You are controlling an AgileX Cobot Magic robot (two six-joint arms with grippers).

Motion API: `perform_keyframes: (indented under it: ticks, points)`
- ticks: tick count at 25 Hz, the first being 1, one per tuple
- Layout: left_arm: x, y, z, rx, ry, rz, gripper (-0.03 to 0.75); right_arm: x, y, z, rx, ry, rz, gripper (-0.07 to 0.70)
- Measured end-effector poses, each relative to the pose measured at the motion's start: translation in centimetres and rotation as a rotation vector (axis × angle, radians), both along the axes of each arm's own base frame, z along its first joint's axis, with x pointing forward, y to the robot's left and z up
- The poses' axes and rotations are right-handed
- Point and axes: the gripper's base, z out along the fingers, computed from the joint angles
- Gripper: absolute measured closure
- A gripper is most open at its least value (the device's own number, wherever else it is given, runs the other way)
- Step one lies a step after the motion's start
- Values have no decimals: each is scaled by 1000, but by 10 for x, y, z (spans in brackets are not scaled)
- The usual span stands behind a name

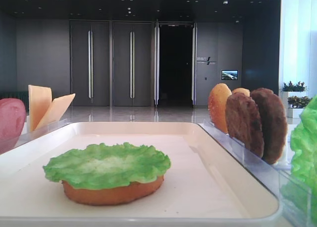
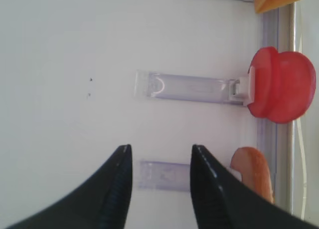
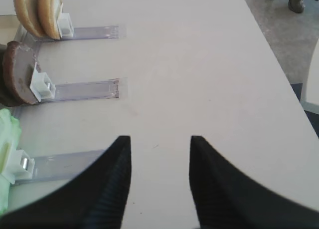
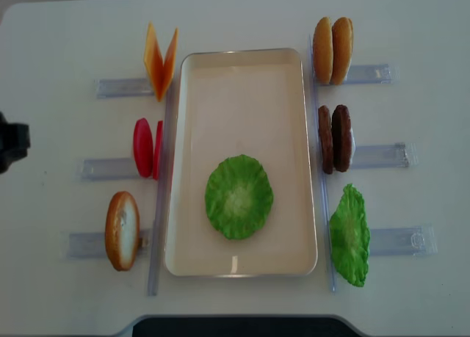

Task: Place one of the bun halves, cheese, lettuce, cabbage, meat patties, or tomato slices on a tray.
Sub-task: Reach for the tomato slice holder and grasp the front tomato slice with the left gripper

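Green lettuce (image 4: 239, 197) hiding bun half (image 1: 113, 193)

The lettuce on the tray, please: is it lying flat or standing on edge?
Lying flat. The lettuce lies spread over a bun half on the tray, unlike the upright leaf in the holder.

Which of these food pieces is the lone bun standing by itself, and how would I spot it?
Start at the big cream tray in the middle of the table. Go to its left side, to the clear holder nearest the bottom of the overhead view. The bun half stands there on edge, alone; the tomato slices above it are red and paired, and the cheese is a yellow-orange V.
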Motion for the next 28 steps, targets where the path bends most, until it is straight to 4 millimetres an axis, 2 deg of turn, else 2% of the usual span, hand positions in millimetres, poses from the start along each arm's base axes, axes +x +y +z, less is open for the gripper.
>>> perform_keyframes:
  ticks: [6, 13, 18, 24, 28]
  points:
    - [62, 0, -12, -25, 93, 0, 409, 0, 0, 0, 0, 0, 0, 334]
    - [112, 0, -21, -50, 140, 3, 409, 0, 0, 0, 0, 0, 0, 336]
    - [129, -4, -23, -101, 146, 10, 409, 0, 0, 0, 0, 0, 0, 336]
    - [136, -10, -32, -139, 173, 5, 409, 0, 0, 0, 0, 0, 0, 336]
    - [137, -38, -36, -131, 185, -59, 409, 0, 0, 0, 1, 0, 1, 336]
